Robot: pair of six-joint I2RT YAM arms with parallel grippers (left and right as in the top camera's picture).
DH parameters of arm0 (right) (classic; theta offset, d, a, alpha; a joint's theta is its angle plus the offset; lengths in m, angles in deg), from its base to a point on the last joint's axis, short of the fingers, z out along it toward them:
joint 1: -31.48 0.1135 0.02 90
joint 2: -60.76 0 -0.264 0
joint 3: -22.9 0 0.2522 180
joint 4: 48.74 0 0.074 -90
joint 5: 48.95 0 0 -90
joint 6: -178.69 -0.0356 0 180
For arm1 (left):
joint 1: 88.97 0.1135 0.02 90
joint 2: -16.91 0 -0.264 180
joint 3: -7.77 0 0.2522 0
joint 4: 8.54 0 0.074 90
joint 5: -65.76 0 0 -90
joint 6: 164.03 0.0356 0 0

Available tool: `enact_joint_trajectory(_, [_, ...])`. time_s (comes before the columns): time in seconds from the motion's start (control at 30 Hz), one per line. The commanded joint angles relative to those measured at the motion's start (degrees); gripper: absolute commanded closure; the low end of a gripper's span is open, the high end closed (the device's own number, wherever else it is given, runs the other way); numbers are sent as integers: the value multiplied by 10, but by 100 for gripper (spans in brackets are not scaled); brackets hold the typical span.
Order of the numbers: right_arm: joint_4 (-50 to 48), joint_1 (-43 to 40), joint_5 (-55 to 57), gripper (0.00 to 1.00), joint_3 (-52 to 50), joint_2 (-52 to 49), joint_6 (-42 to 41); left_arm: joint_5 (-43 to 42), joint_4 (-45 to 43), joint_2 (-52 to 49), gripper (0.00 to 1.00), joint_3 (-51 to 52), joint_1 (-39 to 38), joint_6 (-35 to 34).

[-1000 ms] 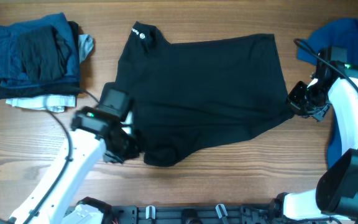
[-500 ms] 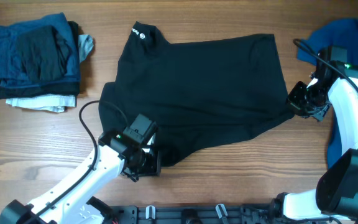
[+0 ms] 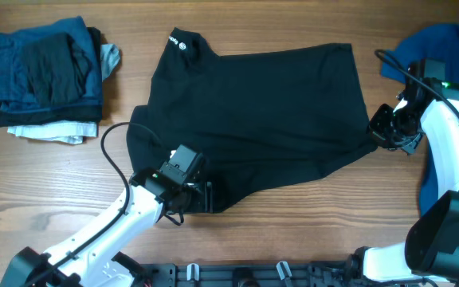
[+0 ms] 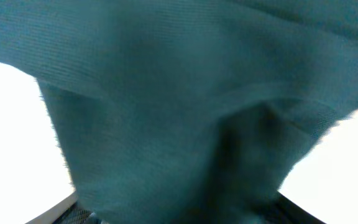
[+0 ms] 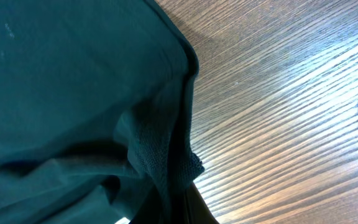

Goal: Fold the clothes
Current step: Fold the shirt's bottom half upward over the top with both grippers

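Note:
A black shirt point(image 3: 261, 104) lies spread flat on the wooden table point(image 3: 309, 231), its collar tag at the back left. My left gripper point(image 3: 207, 196) sits at the shirt's front left corner. In the left wrist view its fingers stand wide apart at the bottom edge, with the shirt's cloth point(image 4: 166, 93) filling the space between them and held by neither. My right gripper point(image 3: 377, 131) is at the shirt's front right corner, shut on a bunched fold of the hem point(image 5: 166, 162); its jaws are mostly hidden under the cloth.
A stack of folded clothes point(image 3: 46, 76) in blue, black and white sits at the back left. A loose blue garment point(image 3: 441, 48) lies at the far right behind my right arm. The left arm's cable point(image 3: 108, 151) loops over the table.
My left arm has swung right along the front edge to the shirt's front left corner, and its jaws have opened. The right arm and the shirt's right corner have not moved.

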Motion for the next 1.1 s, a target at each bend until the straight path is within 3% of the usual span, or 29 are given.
enact_joint_trajectory(0.0, [-2,0,-3,96,13,-3,11,55,6,-27,31,3,-2,-6])
enact_joint_trajectory(0.23, [-3,0,-3,95,13,-3,12,57,-20,-70,33,3,-2,-20])
enact_joint_trajectory(0.3, [-3,0,-3,95,13,-3,12,57,-37,-79,37,3,-2,-13])
enact_joint_trajectory(0.47, [-4,0,-3,95,13,-3,11,52,-30,-81,83,2,-2,-14])
enact_joint_trajectory(0.57, [-3,0,-3,95,13,-3,11,35,-3,-76,94,-5,-2,-14])
enact_joint_trajectory(0.9, [11,0,-2,96,13,-3,0,4,220,-33,96,-162,-2,-20])
enact_joint_trajectory(1.07, [24,0,8,96,13,-3,-10,15,283,-32,96,-218,3,-20])
